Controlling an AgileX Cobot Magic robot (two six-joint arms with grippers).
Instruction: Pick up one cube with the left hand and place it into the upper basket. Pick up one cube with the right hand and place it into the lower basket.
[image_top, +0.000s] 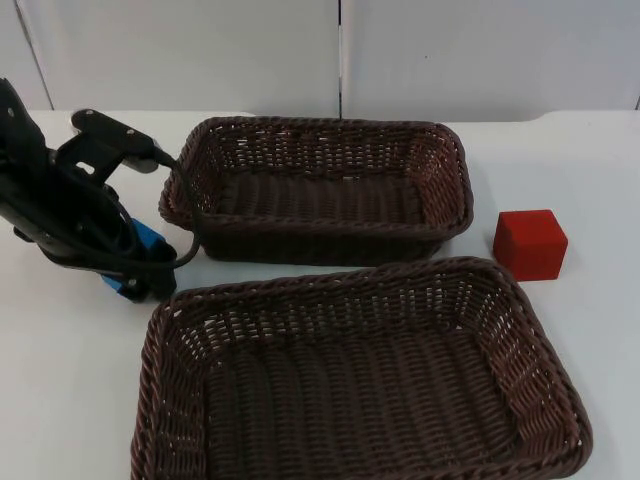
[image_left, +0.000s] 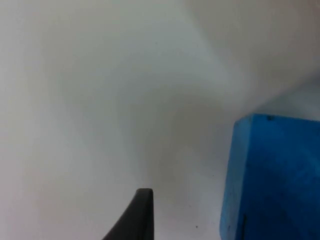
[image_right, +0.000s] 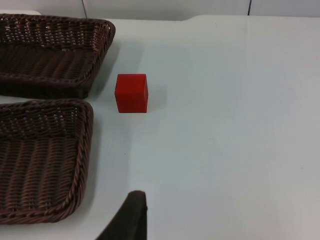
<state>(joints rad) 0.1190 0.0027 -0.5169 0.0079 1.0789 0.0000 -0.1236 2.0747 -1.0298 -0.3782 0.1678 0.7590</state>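
lower dark-brown woven wicker basket (image_top: 170, 400) seen nearest, long axis left-right | left gripper (image_top: 135, 285) lowered at a blue cube (image_top: 148, 243) left of the baskets (jaw state cannot be told) | red cube (image_top: 530, 244) set right, just beside both rims | upper dark-brown woven wicker basket (image_top: 455, 170) behind, parallel | right gripper (image_right: 131, 220) held over white table (image_right: 230, 125), opening not discernible

Blue cube (image_top: 143, 243) left of upper basket (image_top: 318, 187); red cube (image_top: 530, 243) right; lower basket (image_top: 360, 375) empty.
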